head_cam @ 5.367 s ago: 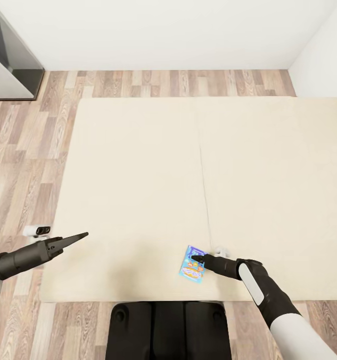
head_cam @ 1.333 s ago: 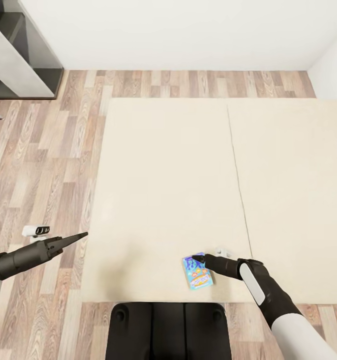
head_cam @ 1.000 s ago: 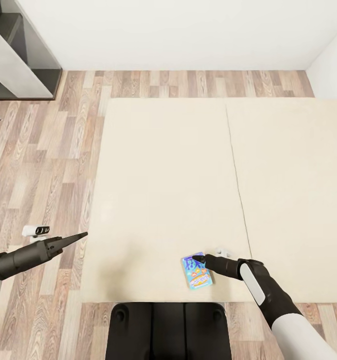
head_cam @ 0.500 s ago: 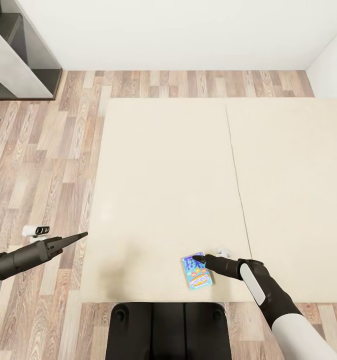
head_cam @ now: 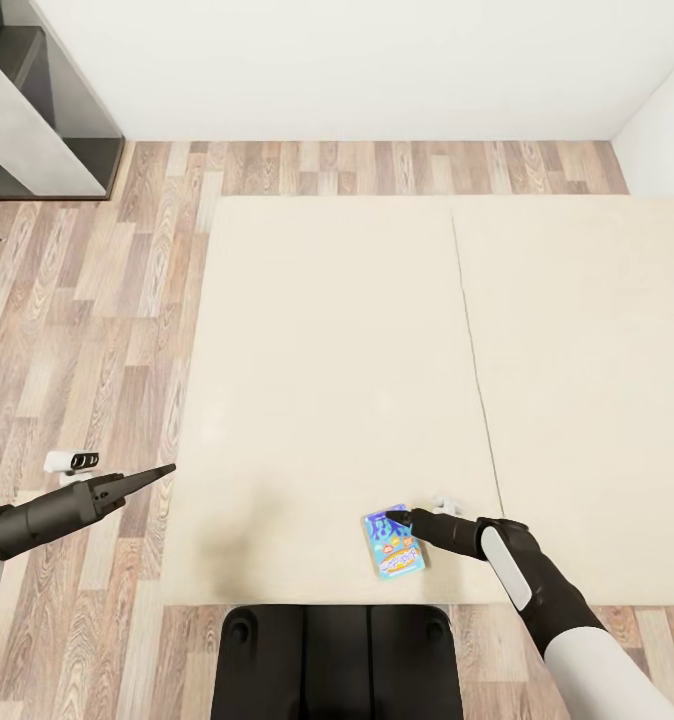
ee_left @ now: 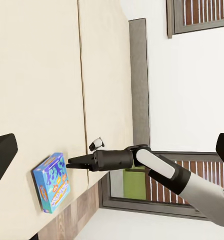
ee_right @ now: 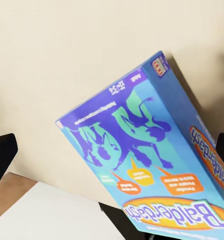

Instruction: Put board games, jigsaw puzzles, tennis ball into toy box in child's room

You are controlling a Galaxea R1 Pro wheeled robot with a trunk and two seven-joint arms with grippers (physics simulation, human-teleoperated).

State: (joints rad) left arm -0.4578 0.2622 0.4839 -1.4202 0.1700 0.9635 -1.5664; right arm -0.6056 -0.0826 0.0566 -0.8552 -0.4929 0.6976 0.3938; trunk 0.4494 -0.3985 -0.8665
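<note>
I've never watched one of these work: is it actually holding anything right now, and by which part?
It isn't holding anything. The right gripper tip meets the far edge of the blue board game, which lies on the bed. The left gripper holds nothing.

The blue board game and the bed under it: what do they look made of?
The blue board game looks like glossy printed cardboard: sharp edges, flat faces, colour artwork and lettering. The bed looks like matte beige padded fabric or foam, going by its plain surface and centre seam; the render leaves this open.

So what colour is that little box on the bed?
Blue board game, purple and teal print; right wrist view shows it best.
</note>
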